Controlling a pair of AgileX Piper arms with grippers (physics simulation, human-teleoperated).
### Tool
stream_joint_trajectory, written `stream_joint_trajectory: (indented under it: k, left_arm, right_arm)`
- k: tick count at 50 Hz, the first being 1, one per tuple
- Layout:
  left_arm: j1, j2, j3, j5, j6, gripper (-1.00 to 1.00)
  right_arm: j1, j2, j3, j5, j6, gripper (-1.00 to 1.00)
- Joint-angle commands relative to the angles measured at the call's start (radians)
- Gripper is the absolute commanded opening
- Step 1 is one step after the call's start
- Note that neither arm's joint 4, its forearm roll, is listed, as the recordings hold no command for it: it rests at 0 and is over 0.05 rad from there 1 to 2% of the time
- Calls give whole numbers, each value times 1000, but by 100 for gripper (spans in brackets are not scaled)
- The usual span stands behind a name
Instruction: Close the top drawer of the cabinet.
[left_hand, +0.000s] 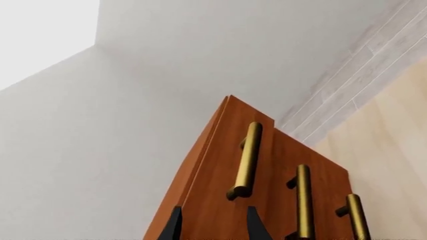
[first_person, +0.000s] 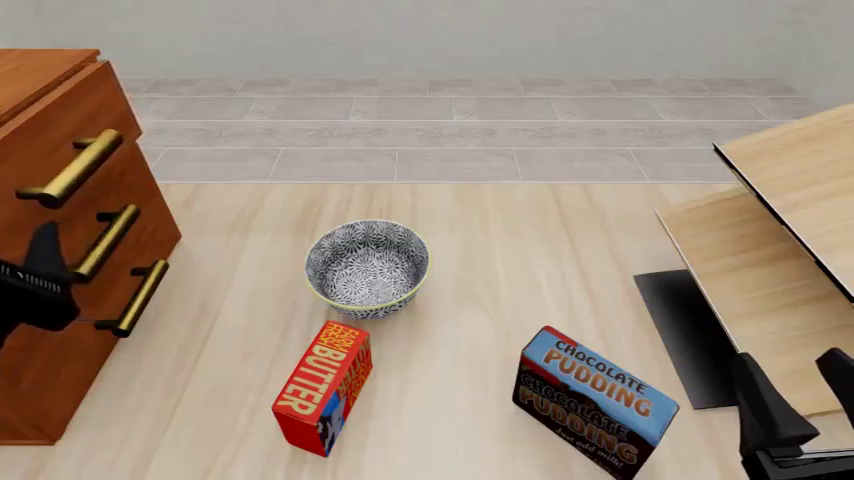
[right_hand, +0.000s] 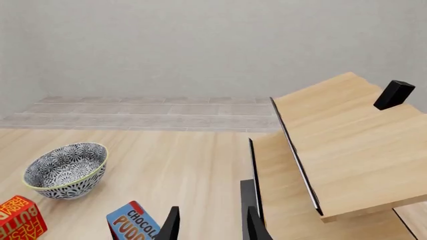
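The top drawer (first_person: 80, 165) sits uppermost in the cabinet (first_person: 60, 330) at the tabletop's left edge, its long brass handle (first_person: 70, 168) angled outward. The left gripper (first_person: 40, 270) hangs in front of the drawer fronts, just below that handle, fingers (left_hand: 175, 226) parted and grasping nothing. Out toward the middle of the tabletop (first_person: 534, 260) stand a patterned bowl (first_person: 367, 268), a butter box (first_person: 323, 387) and a chocolate pudding box (first_person: 594, 402). The right gripper (right_hand: 212, 225) waits at the near right corner beside pale wooden furniture (first_person: 787, 230), also spread and empty.
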Motion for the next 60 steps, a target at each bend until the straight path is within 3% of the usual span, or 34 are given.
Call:
stream_joint_trajectory:
  k: [1, 49, 60]
  left_arm:
    - [31, -16, 4, -3, 3, 100]
    - [72, -47, -16, 48, 1, 100]
    - [85, 17, 2, -7, 64, 100]
  right_arm:
    - [2, 0, 0, 0, -2, 100]
    - [7, 0, -4, -5, -2, 100]
    - [6, 0, -2, -7, -2, 100]
